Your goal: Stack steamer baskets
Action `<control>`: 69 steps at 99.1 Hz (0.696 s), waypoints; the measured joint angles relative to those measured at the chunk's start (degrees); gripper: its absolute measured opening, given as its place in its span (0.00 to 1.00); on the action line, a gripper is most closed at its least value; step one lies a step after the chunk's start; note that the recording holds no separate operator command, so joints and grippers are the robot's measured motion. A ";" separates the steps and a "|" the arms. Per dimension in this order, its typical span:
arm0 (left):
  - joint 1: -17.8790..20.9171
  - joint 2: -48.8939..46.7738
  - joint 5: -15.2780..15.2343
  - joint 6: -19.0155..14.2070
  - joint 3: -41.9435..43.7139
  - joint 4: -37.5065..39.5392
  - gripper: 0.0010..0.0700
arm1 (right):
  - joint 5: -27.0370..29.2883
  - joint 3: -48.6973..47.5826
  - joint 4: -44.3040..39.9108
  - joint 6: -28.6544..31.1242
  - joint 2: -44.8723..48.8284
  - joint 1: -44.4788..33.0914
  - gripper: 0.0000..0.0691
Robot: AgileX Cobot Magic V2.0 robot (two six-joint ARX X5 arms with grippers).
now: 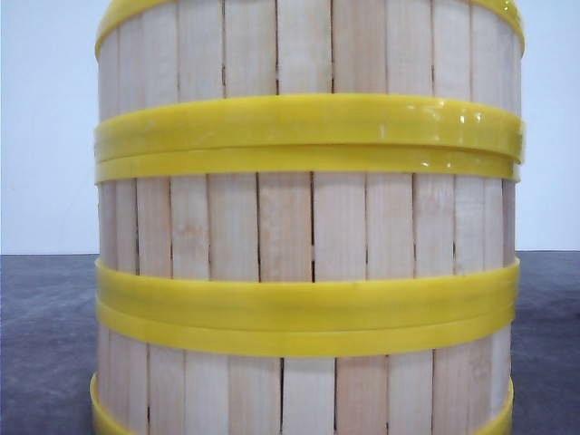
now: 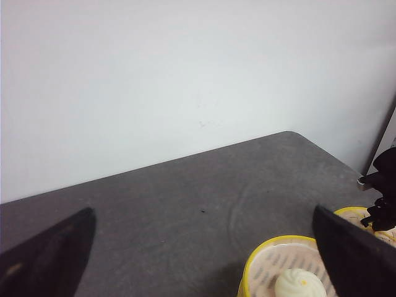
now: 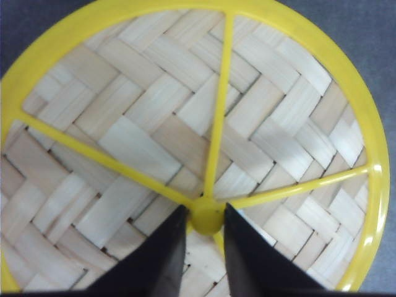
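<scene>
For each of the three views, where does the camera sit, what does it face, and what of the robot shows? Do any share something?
Front view: low over the table, facing forward, filled by the stacked steamer baskets; no robot part shows.
Left wrist view: on the left arm, looking across the grey table to a wall; the left gripper spread wide, an open basket holding a bun.
Right wrist view: on the right arm, looking down on a woven lid; the right gripper around its yellow knob.
Shared: yellow-rimmed baskets, grey table.

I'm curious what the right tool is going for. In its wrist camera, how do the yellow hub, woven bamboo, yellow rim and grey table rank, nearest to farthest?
From the right tool:
1. yellow hub, between its fingers.
2. woven bamboo, spreading out around the hub.
3. yellow rim, circling the weave.
4. grey table, outside the rim.
</scene>
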 joint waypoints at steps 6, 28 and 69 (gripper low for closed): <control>0.00 0.00 0.00 0.00 0.00 0.00 0.99 | -0.04 0.00 0.04 0.00 0.00 -0.04 0.12; 0.00 0.00 0.00 0.00 0.00 -0.02 0.99 | -1.25 0.09 0.13 0.00 0.28 -0.09 0.08; 0.00 0.00 0.00 0.00 0.00 0.00 0.99 | -10.75 3.26 -2.08 1.31 0.28 -0.33 0.08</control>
